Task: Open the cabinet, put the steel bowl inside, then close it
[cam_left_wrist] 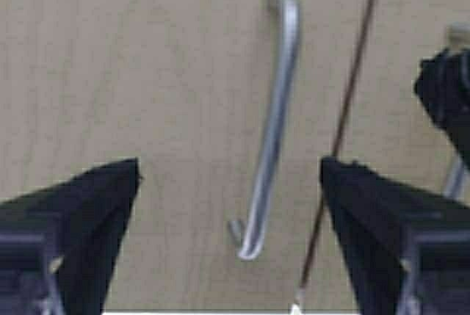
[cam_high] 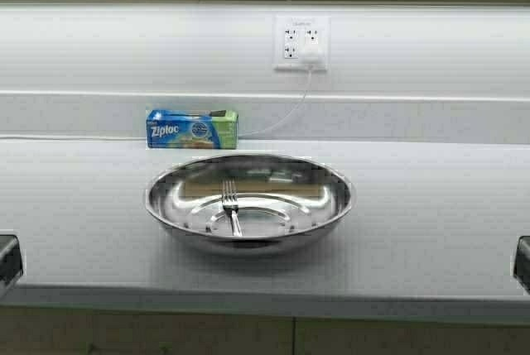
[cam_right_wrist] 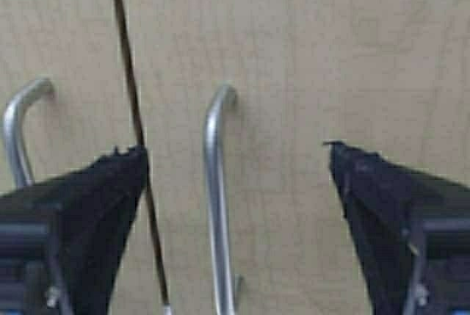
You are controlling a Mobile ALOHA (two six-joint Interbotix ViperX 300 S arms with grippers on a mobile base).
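Up at the closed cabinet (cam_left_wrist: 147, 73), both of your arms are reaching high, so the high view is catching only a dark piece of one gripper at its top edge. Your left gripper (cam_left_wrist: 229, 241) is hanging with its fingers spread wide, and the left door's handle (cam_left_wrist: 275, 124) is standing between them; the bar is running lengthwise along the door, parallel to the dark seam (cam_left_wrist: 345, 109) just beside it. Your right gripper (cam_right_wrist: 236, 219) is likewise gaping, with the right door's handle (cam_right_wrist: 215, 205) sitting between its fingers but nearer one of them. Neither claw is touching its bar yet. You are probably needing to push each claw forward until the bar is lying across the pads, then close and pull the doors out from the seam. The steel bowl (cam_high: 248, 199) is waiting low on the countertop (cam_high: 431, 231), well below both grippers, with a fork (cam_high: 231, 204) lying inside it and a Ziploc box (cam_high: 191, 129) behind it.
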